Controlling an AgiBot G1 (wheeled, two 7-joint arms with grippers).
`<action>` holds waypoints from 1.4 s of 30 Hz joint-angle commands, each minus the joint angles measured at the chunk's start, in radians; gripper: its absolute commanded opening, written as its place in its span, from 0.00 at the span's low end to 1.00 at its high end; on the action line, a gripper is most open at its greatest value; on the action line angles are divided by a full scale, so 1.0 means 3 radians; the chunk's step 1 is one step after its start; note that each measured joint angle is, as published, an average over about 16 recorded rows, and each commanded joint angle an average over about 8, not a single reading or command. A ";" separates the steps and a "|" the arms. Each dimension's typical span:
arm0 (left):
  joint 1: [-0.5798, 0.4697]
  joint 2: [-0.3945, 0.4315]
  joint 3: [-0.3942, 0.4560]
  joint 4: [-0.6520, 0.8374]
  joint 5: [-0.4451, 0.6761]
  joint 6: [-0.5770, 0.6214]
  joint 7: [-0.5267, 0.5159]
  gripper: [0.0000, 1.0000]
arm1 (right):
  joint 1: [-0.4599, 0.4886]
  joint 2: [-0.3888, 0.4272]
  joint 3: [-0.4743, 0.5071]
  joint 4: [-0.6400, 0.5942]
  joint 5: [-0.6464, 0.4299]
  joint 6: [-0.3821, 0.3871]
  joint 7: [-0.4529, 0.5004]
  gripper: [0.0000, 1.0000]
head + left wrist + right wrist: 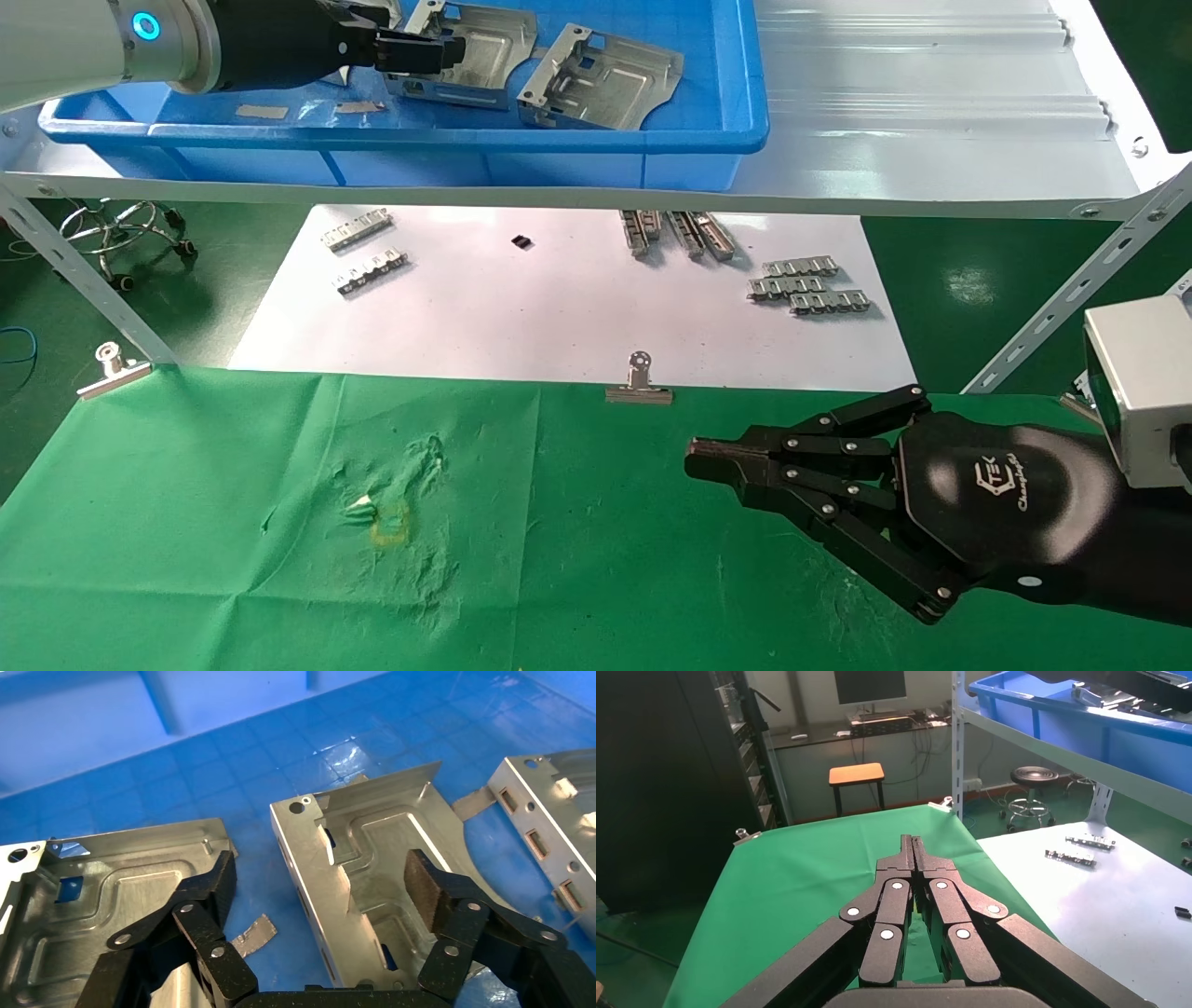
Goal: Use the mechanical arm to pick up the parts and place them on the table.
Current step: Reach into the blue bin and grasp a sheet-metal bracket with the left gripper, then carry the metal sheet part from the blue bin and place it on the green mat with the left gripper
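Note:
My left gripper [438,51] is inside the blue bin [466,140] on the shelf, open. In the left wrist view its fingers [425,885] straddle the upturned side edge of a silver part [365,846] without closing on it; the other finger hangs over a second part [105,874]. A third part [548,811] lies beside them. The head view shows the part under the gripper [484,47] and one to its right [601,79]. My right gripper [694,461] is shut and empty, low over the green table [186,485]; it also shows in the right wrist view [912,843].
The grey metal shelf [931,93] carries the bin above a white sheet [559,317] with small chain-like strips [808,284]. Binder clips [639,382] edge the green cloth, which has a yellowish mark [391,527]. Diagonal shelf braces [1052,298] stand at both sides.

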State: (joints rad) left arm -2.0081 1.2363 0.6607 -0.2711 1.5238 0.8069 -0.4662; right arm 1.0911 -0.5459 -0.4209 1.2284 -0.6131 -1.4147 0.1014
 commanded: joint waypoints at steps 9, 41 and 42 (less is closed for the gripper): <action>-0.0036 0.0091 0.0003 0.0194 0.0014 -0.0102 0.0102 0.00 | 0.0000 0.0000 0.0000 0.0000 0.0000 0.0000 0.0000 0.00; 0.0007 -0.0196 -0.0375 -0.0007 -0.0509 -0.0024 0.0730 0.00 | 0.0000 0.0000 0.0000 0.0000 0.0000 0.0000 0.0000 0.00; 0.0046 -0.0247 -0.0415 -0.0083 -0.0571 0.0034 0.0786 0.00 | 0.0000 0.0000 0.0000 0.0000 0.0000 0.0000 0.0000 0.00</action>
State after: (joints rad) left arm -1.9805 1.1549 0.5328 -0.3074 1.3442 0.8380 -0.2255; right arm 1.0911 -0.5459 -0.4209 1.2284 -0.6131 -1.4147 0.1013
